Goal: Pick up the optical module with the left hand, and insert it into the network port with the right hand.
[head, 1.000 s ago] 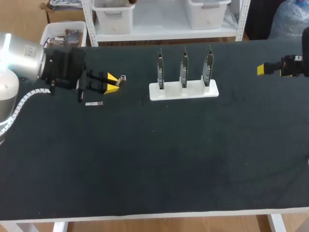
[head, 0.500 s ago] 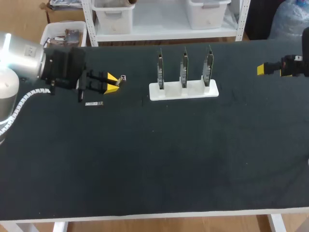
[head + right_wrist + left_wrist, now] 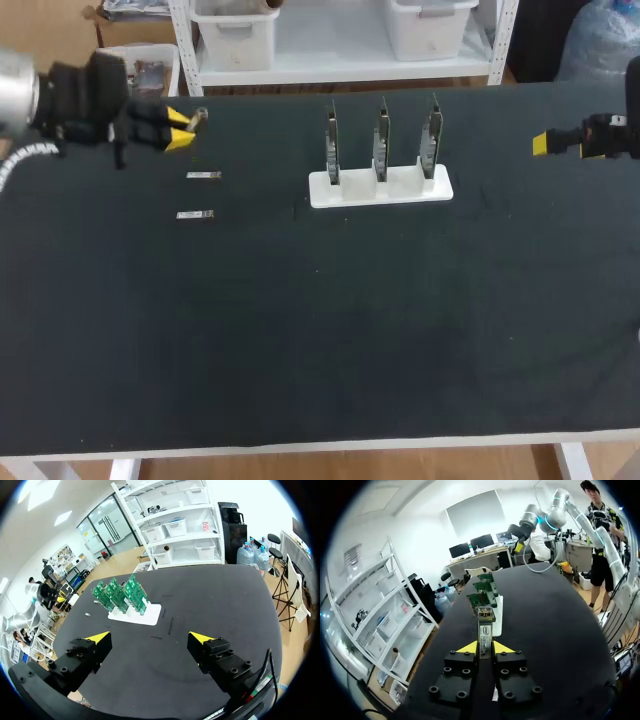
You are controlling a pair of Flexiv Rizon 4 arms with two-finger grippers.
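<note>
- the optical module (image 3: 485,626) is clamped between the two yellow tips of the left gripper (image 3: 485,648), one finger on each side. its long axis runs straight out along the fingers.
- its metal front end sticks out past the tips and points toward the circuit boards (image 3: 482,591); the rear end is hidden between the black finger blocks.
- from above, the left gripper (image 3: 178,128) holds the optical module (image 3: 197,119) clear of the table (image 3: 320,330), near the far left corner. the module points roughly along the far edge toward the white stand (image 3: 380,188), well apart from it.
- a white label (image 3: 485,636) with dark print lies along the module's upper face; the print reads "intel", the rest is too small to make out.
- count of modules: three. one is held and two lie flat on the table, the farther module (image 3: 203,176) and the nearer module (image 3: 195,215). both lie with long axes parallel to the far edge, near each other but apart.
- count of boards: three green circuit boards (image 3: 381,140) stand upright on edge, side by side in one white stand.
- the right gripper (image 3: 150,639) hangs over the table's right end with fingers spread wide and nothing between them; the boards (image 3: 118,594) are well ahead of it.
</note>
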